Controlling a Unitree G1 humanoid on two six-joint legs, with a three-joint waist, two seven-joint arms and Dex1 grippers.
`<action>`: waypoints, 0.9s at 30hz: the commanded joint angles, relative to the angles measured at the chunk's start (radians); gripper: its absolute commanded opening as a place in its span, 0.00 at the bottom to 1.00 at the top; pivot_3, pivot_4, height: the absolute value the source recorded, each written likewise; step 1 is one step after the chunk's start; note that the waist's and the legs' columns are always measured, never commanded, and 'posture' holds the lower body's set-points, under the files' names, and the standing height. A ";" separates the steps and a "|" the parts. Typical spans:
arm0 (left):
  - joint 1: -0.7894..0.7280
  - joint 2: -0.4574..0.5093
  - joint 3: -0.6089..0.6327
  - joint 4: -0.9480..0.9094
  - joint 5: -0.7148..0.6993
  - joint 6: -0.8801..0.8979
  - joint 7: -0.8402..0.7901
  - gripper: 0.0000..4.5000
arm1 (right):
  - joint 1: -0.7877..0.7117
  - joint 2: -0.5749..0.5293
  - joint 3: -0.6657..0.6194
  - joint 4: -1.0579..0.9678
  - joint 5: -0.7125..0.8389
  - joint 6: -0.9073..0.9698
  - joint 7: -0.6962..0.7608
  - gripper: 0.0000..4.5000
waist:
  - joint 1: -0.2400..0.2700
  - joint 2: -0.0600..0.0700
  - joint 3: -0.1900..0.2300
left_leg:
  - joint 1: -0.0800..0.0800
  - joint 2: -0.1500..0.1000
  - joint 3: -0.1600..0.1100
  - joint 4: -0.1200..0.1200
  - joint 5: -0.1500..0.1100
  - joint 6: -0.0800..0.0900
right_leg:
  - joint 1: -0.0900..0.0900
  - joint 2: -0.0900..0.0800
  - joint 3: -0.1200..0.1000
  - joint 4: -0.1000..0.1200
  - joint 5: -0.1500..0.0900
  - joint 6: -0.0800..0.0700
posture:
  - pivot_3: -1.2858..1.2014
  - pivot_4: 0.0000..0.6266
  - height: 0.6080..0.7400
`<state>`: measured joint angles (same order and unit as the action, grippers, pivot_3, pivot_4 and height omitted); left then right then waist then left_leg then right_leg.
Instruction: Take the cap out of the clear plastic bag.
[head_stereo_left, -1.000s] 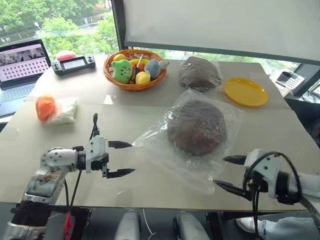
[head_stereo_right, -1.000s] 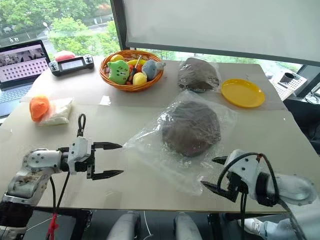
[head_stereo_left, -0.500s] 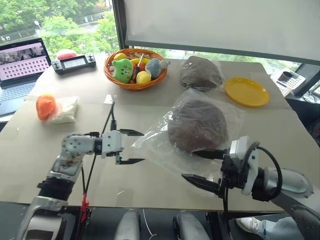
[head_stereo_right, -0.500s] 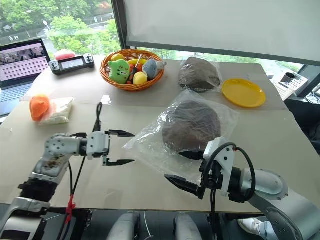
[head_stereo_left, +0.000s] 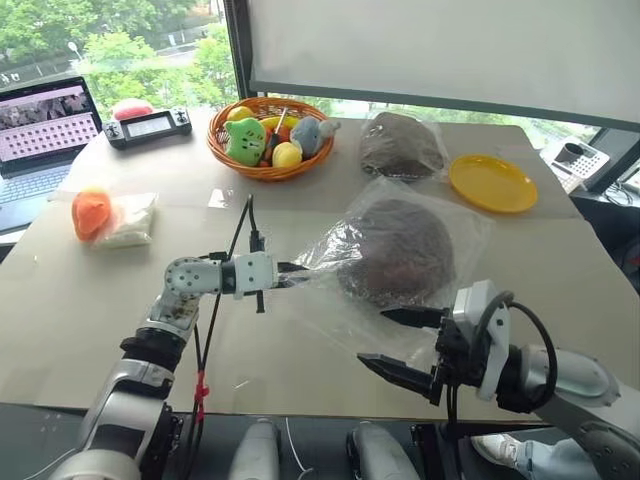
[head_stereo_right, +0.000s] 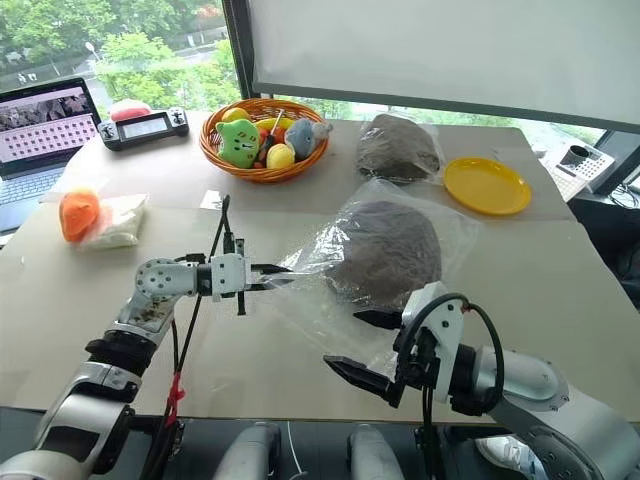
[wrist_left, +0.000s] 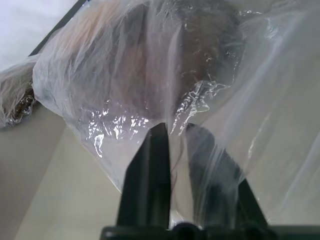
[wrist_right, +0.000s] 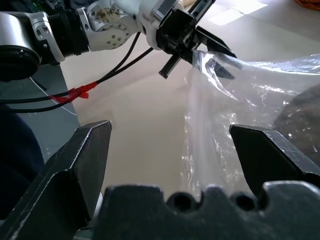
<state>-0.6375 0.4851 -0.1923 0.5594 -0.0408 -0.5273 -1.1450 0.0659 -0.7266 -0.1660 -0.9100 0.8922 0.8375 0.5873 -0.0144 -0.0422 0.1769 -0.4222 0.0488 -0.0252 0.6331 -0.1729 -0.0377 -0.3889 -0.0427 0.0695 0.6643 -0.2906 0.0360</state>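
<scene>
Beige table (head_stereo_left: 90, 300), mid-span: your left gripper (head_stereo_left: 297, 275) has just pinched the clear plastic bag (head_stereo_left: 330, 290)'s near-left edge — cap (head_stereo_left: 396, 250) inside, right gripper (head_stereo_left: 395, 345) spread wide, ready to reach in.

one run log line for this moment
left gripper: shut on clear plastic bag edge | right gripper: open, near bag | cap: inside bag

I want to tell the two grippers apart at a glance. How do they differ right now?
The left gripper is shut on the edge of the clear plastic bag; the right gripper is open and holds nothing. The left reaches the bag's left corner, the right hovers at its near edge. Both have two black fingers.
</scene>
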 joint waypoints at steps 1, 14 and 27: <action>-0.057 -0.020 -0.016 0.019 -0.051 -0.002 -0.088 0.02 | -0.002 -0.007 -0.003 -0.030 0.039 -0.024 -0.001 1.00 | 0.003 0.000 0.000 | 0.000 0.000 0.000 0.000 0.000 0.000 | 0.000 0.000 0.000 0.000 0.000 0.000 | 0.52 0.24 1.00; -0.422 -0.168 -0.055 0.359 -0.024 -0.020 -0.289 0.02 | -0.136 -0.002 0.028 0.056 0.271 -0.009 0.010 1.00 | 0.001 0.000 0.000 | -0.002 -0.001 -0.001 0.001 0.000 0.000 | 0.000 0.000 0.000 -0.001 0.000 0.001 | 0.52 0.24 1.00; -0.415 -0.286 -0.035 0.205 -0.048 0.045 -0.236 0.02 | -0.277 0.094 0.195 0.167 -0.051 -0.039 -0.225 1.00 | -0.003 0.000 0.000 | -0.003 -0.001 -0.002 0.001 0.000 0.001 | -0.002 0.000 0.000 0.000 0.000 0.000 | 0.52 0.24 1.00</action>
<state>-1.0558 0.1976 -0.2446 0.8199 -0.0680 -0.4950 -1.4009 -0.2137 -0.6188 0.0342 -0.7430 0.9270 0.8329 0.4071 -0.0176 -0.0426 0.1772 -0.4257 0.0476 -0.0268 0.6345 -0.1732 -0.0370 -0.3905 -0.0426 0.0695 0.6645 -0.2899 0.0357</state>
